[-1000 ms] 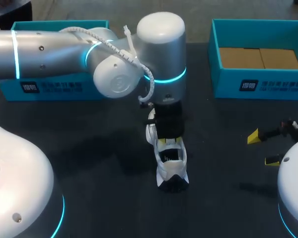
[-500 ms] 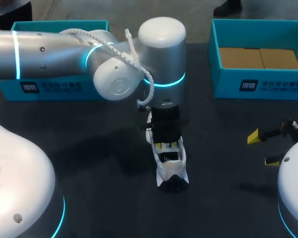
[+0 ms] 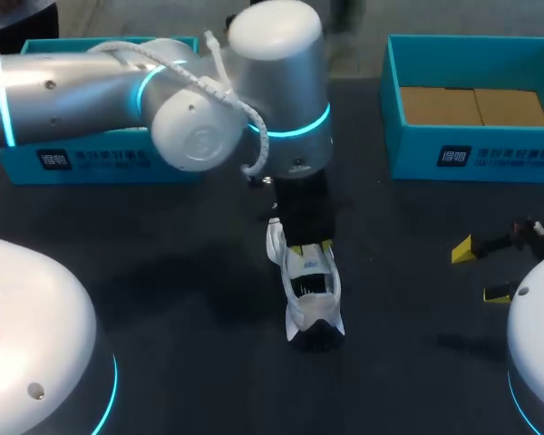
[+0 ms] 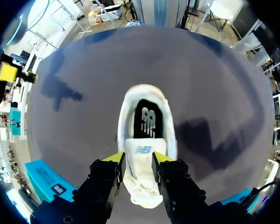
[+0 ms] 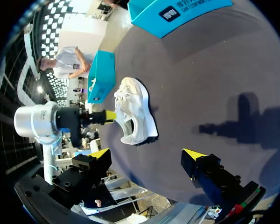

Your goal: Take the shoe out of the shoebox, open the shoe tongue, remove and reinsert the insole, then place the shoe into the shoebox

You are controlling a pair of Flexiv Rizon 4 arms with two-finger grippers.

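A white shoe [image 3: 313, 294] stands upright on the dark table [image 3: 181, 272], its black heel nearest me. My left arm comes over the middle, and its gripper [image 3: 310, 246] is down at the shoe's laced front. In the left wrist view the left gripper [image 4: 137, 158] has the raised white tongue [image 4: 142, 148] between its yellow tips, touching both edges. The black insole [image 4: 148, 119] lies inside the shoe [image 4: 141, 189]. My right gripper [image 3: 480, 272] waits wide open at the right edge, holding nothing, and the right wrist view has the shoe [image 5: 135, 112] well ahead of the gripper [image 5: 146, 154].
A teal shoebox [image 3: 471, 154] with a brown cardboard floor stands at the back right. A second teal box [image 3: 91, 159] sits at the back left, partly hidden by my left arm.
My left arm has risen and shifted slightly toward the far side, drawing its fingertips up along the tongue. The shoe and the right arm stay in place.
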